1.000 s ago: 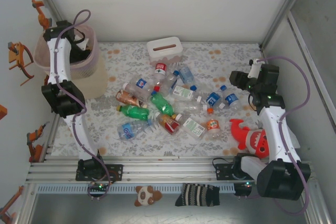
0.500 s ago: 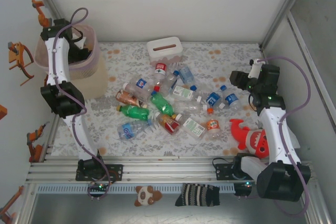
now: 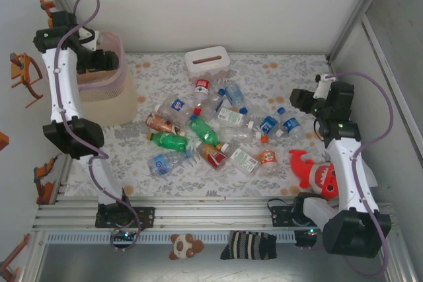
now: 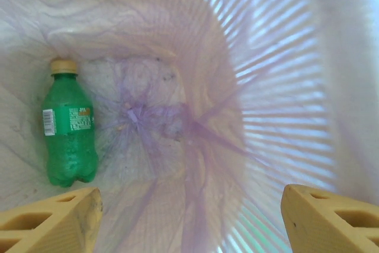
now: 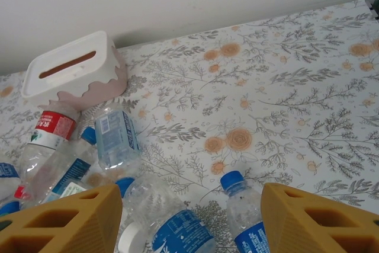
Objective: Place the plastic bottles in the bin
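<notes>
Overhead, the left end effector [image 4: 189,217] hangs open above the bin [image 4: 284,87], a green bottle [image 4: 70,128] lying on its bottom.
Other plastic bottles [image 3: 211,133] heap on the table [image 5: 308,75]; the right end effector [image 5: 192,223], open and empty, is nearer, with a blue-capped bottle [image 5: 244,211] just ahead, seemingly lengthwise toward it.

High view from near side, left wrist down into bin [image 4: 284,57], right wrist well above bottles [image 5: 115,140]
</notes>
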`<state>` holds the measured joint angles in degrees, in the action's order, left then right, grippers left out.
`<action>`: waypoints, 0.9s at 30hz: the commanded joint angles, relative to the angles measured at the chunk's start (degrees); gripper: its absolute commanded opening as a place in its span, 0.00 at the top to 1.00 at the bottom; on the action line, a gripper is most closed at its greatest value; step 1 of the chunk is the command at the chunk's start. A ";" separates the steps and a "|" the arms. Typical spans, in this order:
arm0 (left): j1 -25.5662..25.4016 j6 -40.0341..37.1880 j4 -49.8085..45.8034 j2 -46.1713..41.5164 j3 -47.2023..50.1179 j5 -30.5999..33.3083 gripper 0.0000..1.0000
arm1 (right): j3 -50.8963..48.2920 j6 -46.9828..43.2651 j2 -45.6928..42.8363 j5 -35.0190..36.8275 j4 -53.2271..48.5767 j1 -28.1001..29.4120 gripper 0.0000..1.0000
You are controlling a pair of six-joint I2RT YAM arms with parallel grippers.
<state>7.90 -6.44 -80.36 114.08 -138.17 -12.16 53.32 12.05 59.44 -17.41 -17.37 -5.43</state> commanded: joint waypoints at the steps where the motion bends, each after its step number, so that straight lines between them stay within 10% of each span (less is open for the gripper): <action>1: -1.25 1.49 -1.12 -3.95 0.26 -2.87 0.22 | 2.35 0.07 -1.50 -1.28 -1.13 0.38 0.38; 12: -8.78 -2.04 2.72 -17.71 13.75 -2.00 0.25 | 2.40 -0.02 -2.87 -1.84 -2.02 0.38 0.38; 27: -26.77 -14.32 20.85 -45.84 60.94 -1.44 0.27 | 1.70 -0.80 -4.23 -1.92 -3.47 0.41 0.38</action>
<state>-16.56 -13.19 -63.55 70.30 -82.61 -13.28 53.91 11.99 56.16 -18.63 -20.36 -5.43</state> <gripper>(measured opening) 0.738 0.624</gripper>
